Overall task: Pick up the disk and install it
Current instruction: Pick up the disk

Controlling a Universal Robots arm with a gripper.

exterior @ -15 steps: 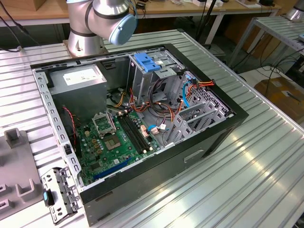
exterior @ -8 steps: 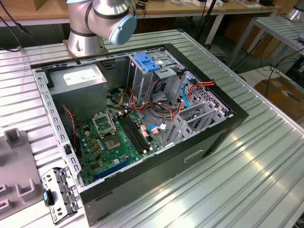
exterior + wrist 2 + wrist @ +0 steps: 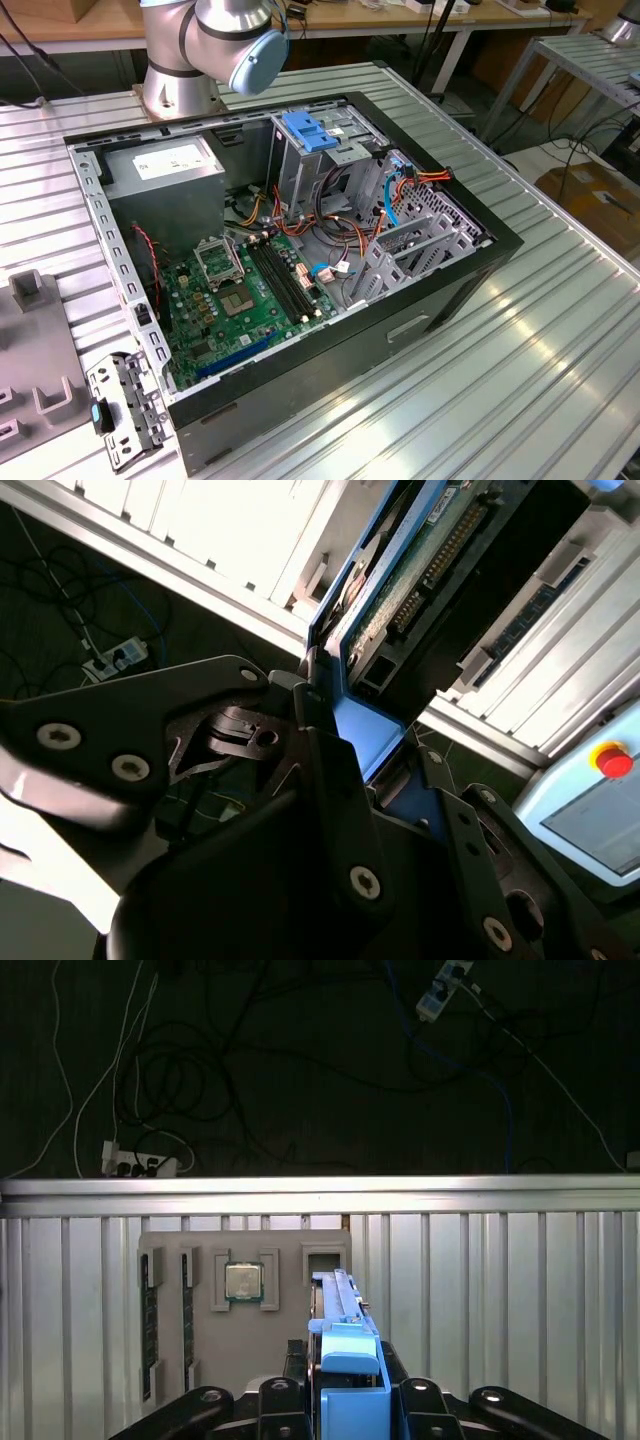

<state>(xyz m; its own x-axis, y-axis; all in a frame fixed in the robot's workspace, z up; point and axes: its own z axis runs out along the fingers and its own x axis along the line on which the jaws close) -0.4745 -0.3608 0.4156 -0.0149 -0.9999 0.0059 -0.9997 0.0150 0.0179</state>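
Gripping the disk (image 3: 338, 1295) by its blue bracket, your gripper (image 3: 345, 1385) has both jaws pressed against it. The disk sticks out edge-on past the fingertips in both wrist views. Beyond the tips, a grey fixture plate (image 3: 225, 1350) lies on the ribbed counter (image 3: 500, 1300), with a processor chip (image 3: 240, 1282) in a pocket just beside the disk.

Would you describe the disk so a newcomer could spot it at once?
In the first wrist view, the ribbed aluminium table bears a flat grey parts tray. Over it the black gripper clamps the disk, a thin metal slab seen edge-on; it alone wears a bright blue plastic rail.
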